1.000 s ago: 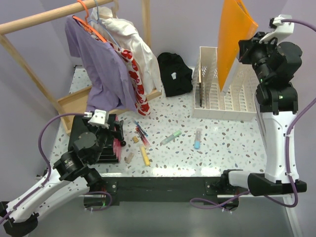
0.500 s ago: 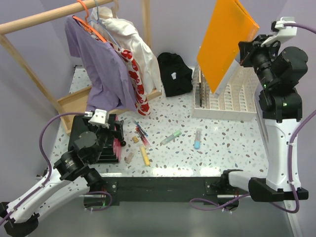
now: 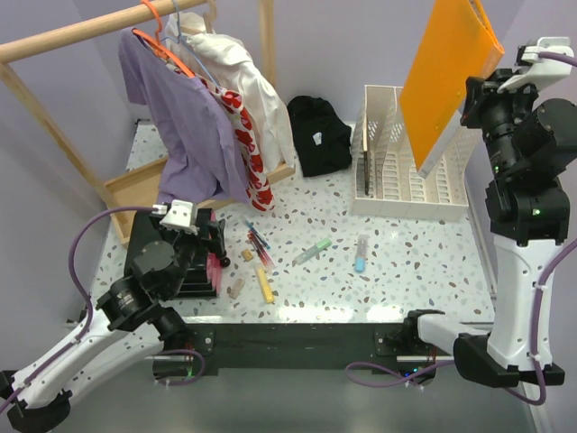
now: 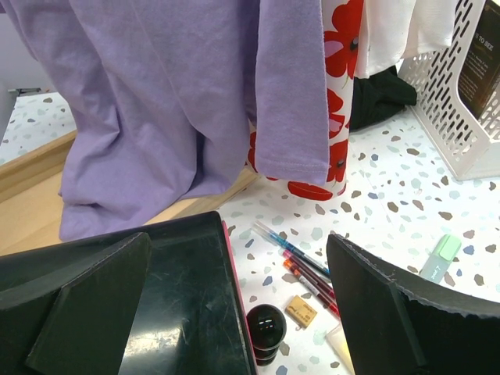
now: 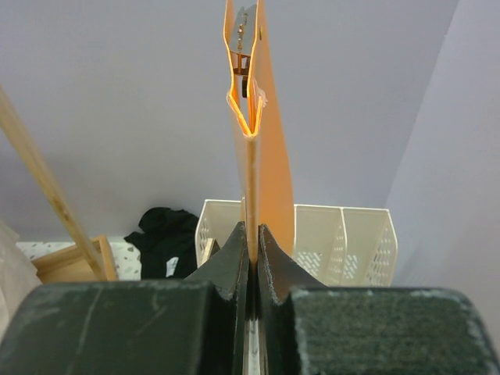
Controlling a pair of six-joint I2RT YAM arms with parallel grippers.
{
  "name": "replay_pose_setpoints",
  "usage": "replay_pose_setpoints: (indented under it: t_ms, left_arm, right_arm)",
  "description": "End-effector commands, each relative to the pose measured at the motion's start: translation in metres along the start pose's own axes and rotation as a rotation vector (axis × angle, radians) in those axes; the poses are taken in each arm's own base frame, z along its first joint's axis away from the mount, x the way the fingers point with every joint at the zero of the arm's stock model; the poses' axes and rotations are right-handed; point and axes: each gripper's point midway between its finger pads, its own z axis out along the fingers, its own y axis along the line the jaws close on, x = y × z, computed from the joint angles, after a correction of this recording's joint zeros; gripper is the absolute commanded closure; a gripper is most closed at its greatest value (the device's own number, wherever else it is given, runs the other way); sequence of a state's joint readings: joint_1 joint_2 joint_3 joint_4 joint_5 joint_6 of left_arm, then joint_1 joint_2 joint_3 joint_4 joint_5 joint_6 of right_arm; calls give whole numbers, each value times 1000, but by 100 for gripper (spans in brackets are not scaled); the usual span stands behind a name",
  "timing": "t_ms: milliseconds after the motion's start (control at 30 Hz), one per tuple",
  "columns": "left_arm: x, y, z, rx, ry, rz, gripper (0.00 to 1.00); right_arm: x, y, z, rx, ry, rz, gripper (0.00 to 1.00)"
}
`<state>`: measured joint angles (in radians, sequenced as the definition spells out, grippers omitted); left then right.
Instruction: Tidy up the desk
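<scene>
The desk [image 3: 406,262] is white terrazzo with stationery scattered at its middle. My right gripper [image 3: 476,97] is shut on the lower edge of an orange folder [image 3: 448,77] and holds it tilted in the air above the white file rack [image 3: 410,185]. In the right wrist view the folder [image 5: 262,156] rises edge-on from my gripper [image 5: 250,234], with the rack [image 5: 344,234] behind. My left gripper [image 3: 206,245] is open and empty, well above a black notebook with a pink edge [image 4: 180,297]. Its wrist view shows the notebook's edge and a black knob [image 4: 266,326].
Pens [image 3: 259,242], a yellow marker [image 3: 264,284], a green highlighter [image 3: 312,250], a blue tube [image 3: 361,253] and an eraser [image 3: 247,255] lie on the desk. Clothes [image 3: 203,108] hang on a wooden rack at back left over a wooden tray [image 3: 135,194]. Black cloth [image 3: 318,133] lies at the back.
My right arm has swung the orange folder: it tipped left over the rack, then moved right and higher. The left arm has not moved.
</scene>
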<state>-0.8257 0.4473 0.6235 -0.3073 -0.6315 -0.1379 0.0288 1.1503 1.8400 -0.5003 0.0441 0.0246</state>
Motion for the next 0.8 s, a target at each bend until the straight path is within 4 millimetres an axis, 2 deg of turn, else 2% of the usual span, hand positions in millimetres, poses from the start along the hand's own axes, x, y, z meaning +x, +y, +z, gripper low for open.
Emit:
replay_pose_setpoints:
  t_ms: [0, 133, 367, 567, 767]
  left_arm:
    - [-9, -1, 0, 9, -39, -33, 0]
    - [-9, -2, 0, 12, -39, -31, 0]
    - [-10, -1, 0, 9, -42, -35, 0]
    - [-8, -2, 1, 7, -36, -29, 0]
    - [-8, -1, 1, 5, -34, -29, 0]
  right_arm:
    - [-30, -15, -2, 63, -110, -50, 100]
    - [-16, -12, 9, 46, -87, -49, 100]
    - [8, 11, 34, -78, -45, 6, 100]
    - [14, 20, 38, -126, -37, 27, 100]
    - [34, 23, 48, -137, -4, 55, 100]
